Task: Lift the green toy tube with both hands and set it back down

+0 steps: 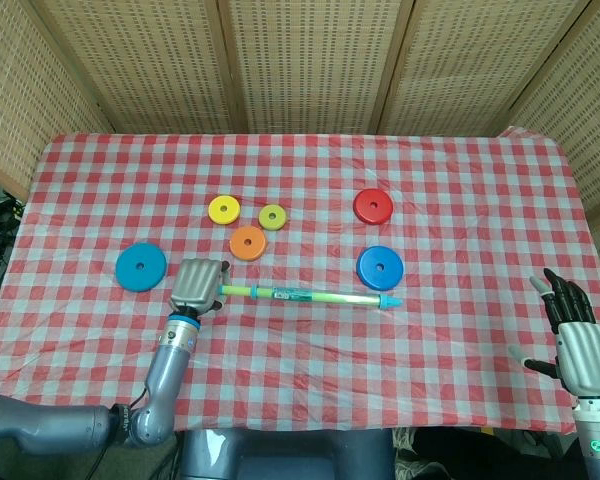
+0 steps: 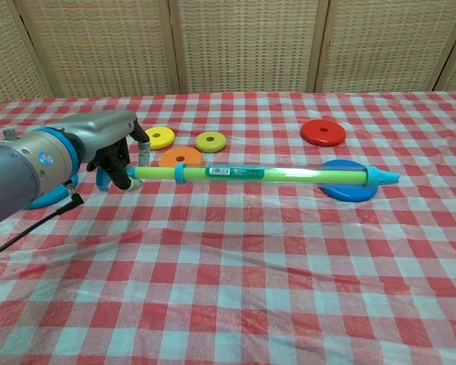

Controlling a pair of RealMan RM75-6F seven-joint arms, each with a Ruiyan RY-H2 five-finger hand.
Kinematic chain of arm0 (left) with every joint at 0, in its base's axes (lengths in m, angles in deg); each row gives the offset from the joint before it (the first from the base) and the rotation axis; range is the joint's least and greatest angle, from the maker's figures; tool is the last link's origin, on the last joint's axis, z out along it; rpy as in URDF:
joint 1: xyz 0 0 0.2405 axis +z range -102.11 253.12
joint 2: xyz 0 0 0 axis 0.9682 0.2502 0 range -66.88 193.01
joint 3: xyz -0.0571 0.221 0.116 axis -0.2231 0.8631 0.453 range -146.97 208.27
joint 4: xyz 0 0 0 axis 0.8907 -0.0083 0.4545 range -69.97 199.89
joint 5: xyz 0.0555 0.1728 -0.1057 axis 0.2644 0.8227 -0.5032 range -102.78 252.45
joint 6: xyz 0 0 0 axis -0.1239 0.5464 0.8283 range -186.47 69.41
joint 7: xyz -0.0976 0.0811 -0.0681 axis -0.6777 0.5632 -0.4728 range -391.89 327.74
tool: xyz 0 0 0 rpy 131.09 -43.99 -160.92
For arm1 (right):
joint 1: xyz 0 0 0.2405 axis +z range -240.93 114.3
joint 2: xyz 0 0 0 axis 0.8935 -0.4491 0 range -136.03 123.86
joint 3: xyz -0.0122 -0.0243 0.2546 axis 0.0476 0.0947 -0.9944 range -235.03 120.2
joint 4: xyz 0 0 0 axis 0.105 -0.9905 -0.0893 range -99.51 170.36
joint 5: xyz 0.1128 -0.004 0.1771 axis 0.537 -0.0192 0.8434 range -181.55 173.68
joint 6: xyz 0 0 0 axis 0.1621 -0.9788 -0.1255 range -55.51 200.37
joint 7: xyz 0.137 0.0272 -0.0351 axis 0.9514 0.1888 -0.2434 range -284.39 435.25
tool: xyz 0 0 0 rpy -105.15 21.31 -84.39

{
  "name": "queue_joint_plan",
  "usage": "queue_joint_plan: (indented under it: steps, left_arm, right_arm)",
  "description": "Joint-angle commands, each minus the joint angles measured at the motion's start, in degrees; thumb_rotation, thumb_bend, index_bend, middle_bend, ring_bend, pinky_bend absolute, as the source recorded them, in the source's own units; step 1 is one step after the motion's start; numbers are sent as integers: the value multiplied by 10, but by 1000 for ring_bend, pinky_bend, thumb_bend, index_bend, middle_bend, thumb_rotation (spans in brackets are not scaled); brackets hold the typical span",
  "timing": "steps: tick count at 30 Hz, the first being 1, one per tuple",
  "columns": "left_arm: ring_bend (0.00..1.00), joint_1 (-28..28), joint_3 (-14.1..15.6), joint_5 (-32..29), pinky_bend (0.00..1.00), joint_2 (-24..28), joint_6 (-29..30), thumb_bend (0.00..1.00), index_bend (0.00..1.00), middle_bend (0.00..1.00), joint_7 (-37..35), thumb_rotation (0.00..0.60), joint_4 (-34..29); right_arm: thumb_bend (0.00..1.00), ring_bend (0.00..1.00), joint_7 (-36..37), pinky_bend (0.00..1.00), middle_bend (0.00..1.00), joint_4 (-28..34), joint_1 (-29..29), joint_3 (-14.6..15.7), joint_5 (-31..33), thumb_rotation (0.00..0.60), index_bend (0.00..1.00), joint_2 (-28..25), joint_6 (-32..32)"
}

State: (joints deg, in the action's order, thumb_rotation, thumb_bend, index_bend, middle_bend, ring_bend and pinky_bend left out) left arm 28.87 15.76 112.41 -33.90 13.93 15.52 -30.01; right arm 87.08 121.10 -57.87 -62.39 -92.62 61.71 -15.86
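Observation:
The green toy tube is a long thin rod with a blue tip at its right end. It hangs level above the checked cloth. My left hand grips its left end, by the blue handle, fingers wrapped round it. My right hand stays far off at the table's near right corner, fingers open and pointing level forward, holding nothing; the chest view does not show it.
Flat rings lie on the red-checked cloth: a large blue ring left of my left hand, yellow, olive and orange rings behind the tube, a red ring and a blue ring by the tube's tip.

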Motion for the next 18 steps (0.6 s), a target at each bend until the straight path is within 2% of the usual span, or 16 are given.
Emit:
queue_joint_plan:
  steps: [1, 11, 15, 18]
  left_arm:
    - [855, 7, 3, 16, 729, 24, 1, 573, 830, 997, -11, 600, -10]
    - [855, 23, 2, 27, 729, 89, -25, 573, 851, 997, -50, 600, -16]
    - [855, 22, 4, 28, 729, 107, -45, 573, 852, 997, -60, 600, -8]
    - [855, 18, 4, 29, 729, 117, -63, 573, 853, 997, -69, 600, 6]
  right_arm:
    - [83, 0, -4, 0, 0, 0, 2, 1, -1, 600, 114, 2, 4]
    - [84, 0, -29, 0, 4, 16, 11, -3, -1, 600, 125, 13, 10]
    - [91, 4, -50, 0, 71, 37, 25, -16, 8, 600, 157, 14, 23]
    - [118, 39, -81, 0, 123, 79, 46, -37, 24, 600, 184, 11, 42]
